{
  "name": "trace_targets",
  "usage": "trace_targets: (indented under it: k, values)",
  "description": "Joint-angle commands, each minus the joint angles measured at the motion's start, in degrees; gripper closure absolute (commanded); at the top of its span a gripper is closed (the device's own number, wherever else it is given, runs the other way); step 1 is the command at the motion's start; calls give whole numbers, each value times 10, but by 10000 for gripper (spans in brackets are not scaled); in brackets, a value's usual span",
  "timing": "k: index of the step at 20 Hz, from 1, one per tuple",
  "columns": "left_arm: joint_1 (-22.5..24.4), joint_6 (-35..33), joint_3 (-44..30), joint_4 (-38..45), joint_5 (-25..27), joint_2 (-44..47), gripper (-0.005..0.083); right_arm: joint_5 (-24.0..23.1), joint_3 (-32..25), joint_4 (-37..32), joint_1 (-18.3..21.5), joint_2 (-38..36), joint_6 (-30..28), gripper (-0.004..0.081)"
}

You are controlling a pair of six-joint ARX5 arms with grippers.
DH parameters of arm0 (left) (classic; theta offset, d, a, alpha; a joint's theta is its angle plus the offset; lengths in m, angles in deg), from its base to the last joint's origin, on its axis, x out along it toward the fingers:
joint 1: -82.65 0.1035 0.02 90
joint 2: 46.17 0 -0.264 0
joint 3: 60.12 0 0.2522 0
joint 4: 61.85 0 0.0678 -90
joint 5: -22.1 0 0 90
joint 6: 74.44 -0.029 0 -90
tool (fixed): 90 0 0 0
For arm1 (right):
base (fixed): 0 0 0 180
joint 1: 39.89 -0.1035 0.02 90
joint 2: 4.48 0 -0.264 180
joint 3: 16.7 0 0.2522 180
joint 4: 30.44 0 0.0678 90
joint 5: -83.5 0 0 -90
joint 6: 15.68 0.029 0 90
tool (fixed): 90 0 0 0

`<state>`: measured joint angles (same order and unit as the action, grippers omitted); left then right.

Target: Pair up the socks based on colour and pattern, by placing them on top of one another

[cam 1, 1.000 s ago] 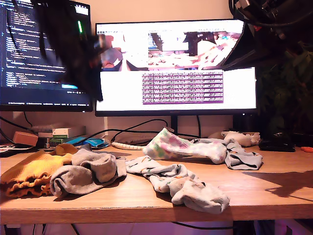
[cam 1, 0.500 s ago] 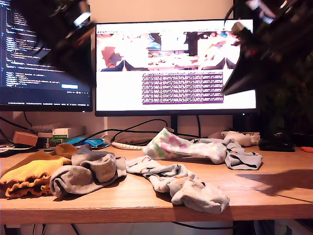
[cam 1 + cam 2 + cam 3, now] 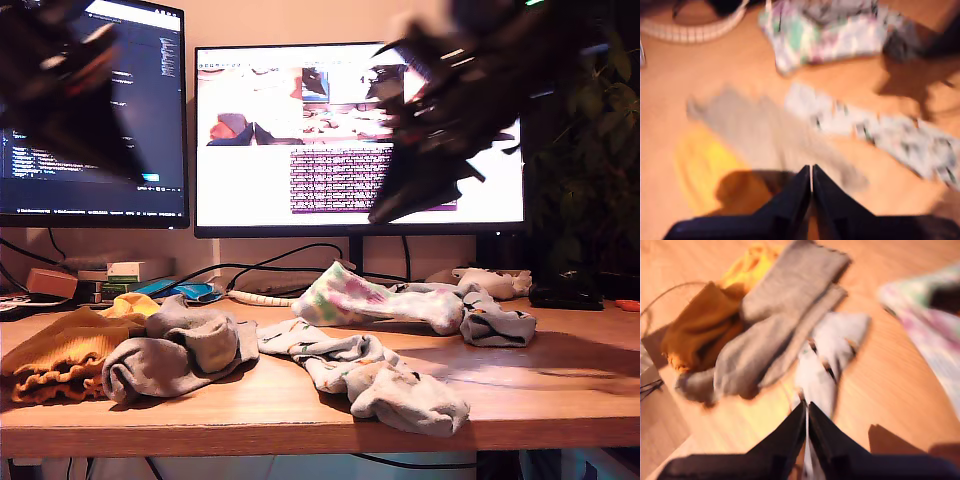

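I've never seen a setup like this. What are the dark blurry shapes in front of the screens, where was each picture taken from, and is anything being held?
The dark blurs are my two robot arms in the air above the desk: one at the exterior view's left, one at its right. That picture comes from a camera facing the desk. The other two come from small cameras riding on each arm's gripper, looking down past it.

On the wooden desk lie soft socks: yellow socks, grey socks, pale printed socks and a pink-green tie-dye sock. Monitors stand behind them.

My first gripper and my second gripper are the black pointed shapes. Both are shut and hold nothing.
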<state>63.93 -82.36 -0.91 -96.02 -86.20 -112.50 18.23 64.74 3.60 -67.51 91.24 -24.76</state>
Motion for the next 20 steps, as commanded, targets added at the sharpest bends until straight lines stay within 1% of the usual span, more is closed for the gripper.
trace_targets:
  k: [1,2,3,5,6,9,12,15,20]
  values:
    - [-2,7,-8,-3,0,9,796,-13,36,2,-10,37,-3,766]
    - [-2,7,-8,-7,0,11,796,-26,60,7,-15,61,-2,729]
    - [-2,19,-8,-11,-1,11,796,-37,82,12,-17,85,1,673]
    - [-3,26,-8,-22,-5,11,796,-38,128,43,-17,135,3,572]
    - [-6,26,-8,-24,-5,11,796,-38,149,62,-17,155,6,547]
    - [-13,26,-8,-23,-5,11,796,-42,205,97,-17,210,7,515]
    - [-13,26,-8,-23,-5,11,796,-41,245,125,-17,242,14,515]
    - [-13,26,-8,-22,-5,11,796,-41,260,133,-18,266,16,515]
    - [-13,35,-8,-20,-5,11,796,-42,261,145,-20,274,17,499]
